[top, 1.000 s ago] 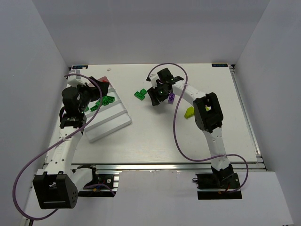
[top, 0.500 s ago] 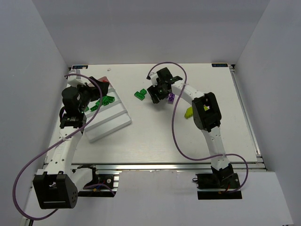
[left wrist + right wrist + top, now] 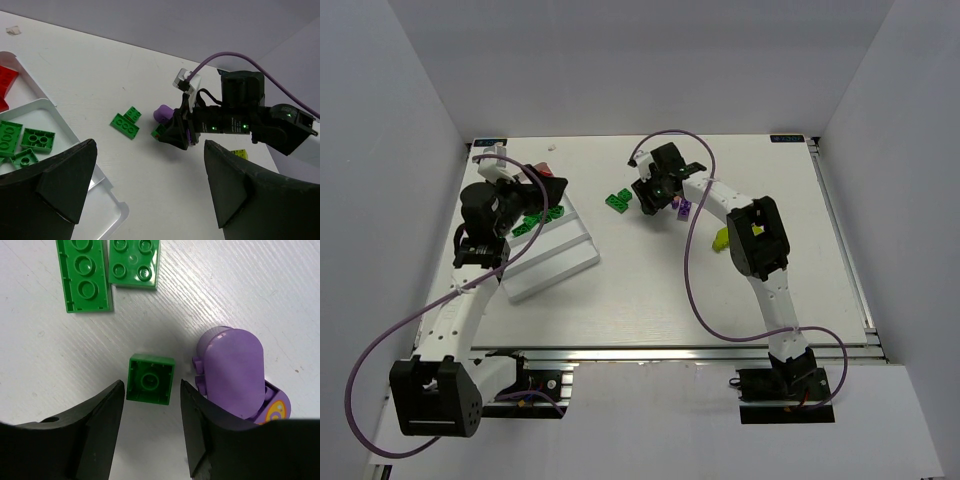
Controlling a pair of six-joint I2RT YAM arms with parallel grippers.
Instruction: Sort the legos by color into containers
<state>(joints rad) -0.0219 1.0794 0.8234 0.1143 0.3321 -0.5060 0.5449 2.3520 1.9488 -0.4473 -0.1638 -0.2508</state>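
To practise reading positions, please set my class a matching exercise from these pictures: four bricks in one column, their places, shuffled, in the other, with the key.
Bricks
1. small green square brick
2. purple rounded brick
3. red brick
4. yellow-green brick

Places
A. in the white tray, next to the compartment holding green bricks
B. on the table, alone beside the right arm
C. on the table, between the fingers of the right tool
D. on the table, just outside one finger of the right tool

Pairs: 1-C; 2-D; 3-A; 4-B
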